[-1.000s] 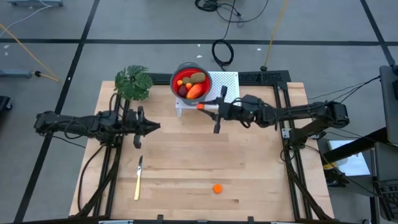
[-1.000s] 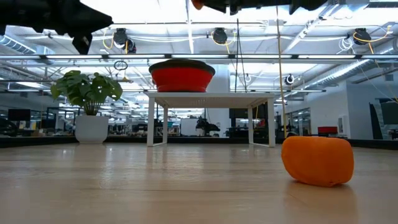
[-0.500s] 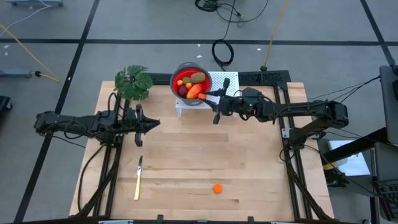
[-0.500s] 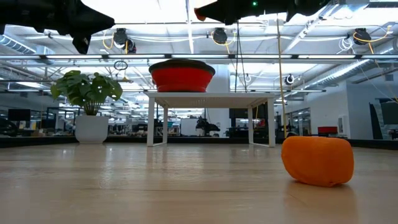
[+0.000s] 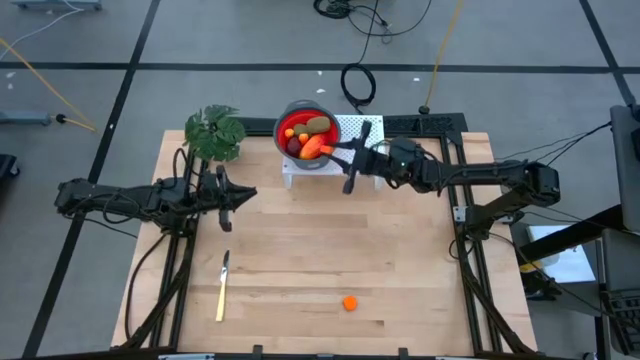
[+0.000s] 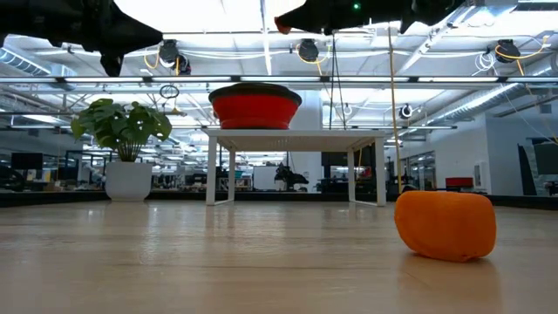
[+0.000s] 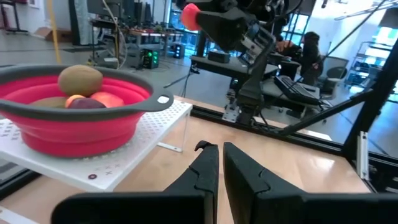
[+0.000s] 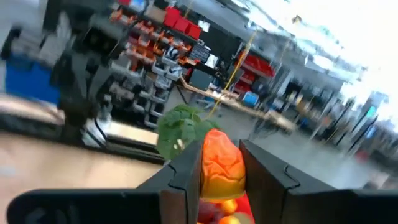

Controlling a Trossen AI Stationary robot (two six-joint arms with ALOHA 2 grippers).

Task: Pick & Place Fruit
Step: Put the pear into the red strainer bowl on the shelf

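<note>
A red bowl with a grey rim (image 5: 305,133) stands on a white perforated stand (image 5: 362,131) at the table's far side. It holds an olive-brown oval (image 7: 79,79), a dark red ball (image 7: 87,103) and red-orange pieces. My right gripper (image 5: 329,152) hovers at the bowl's right rim, shut on a small orange fruit piece (image 8: 219,160). Another small orange piece (image 5: 349,302) lies on the table near its near edge, large in the low view (image 6: 445,224). My left gripper (image 5: 246,194) waits shut over the table's left half. My right gripper pinches the small orange fruit piece (image 7: 190,15) between its two fingers (image 8: 188,171), one on each side of it. The fingers reach roughly level from the table's right. The piece is lifted clear, above the bowl's rim (image 8: 217,216).
A green leafy plant (image 5: 214,133) in a white pot (image 6: 128,181) stands left of the bowl. A slim pale-yellow knife (image 5: 222,288) lies on the left near part of the table. Bare wood lies between the stand and the loose orange piece.
My right gripper has carried the orange piece from in front of the stand toward the far edge, up to the bowl's right rim, staying shut on it.
</note>
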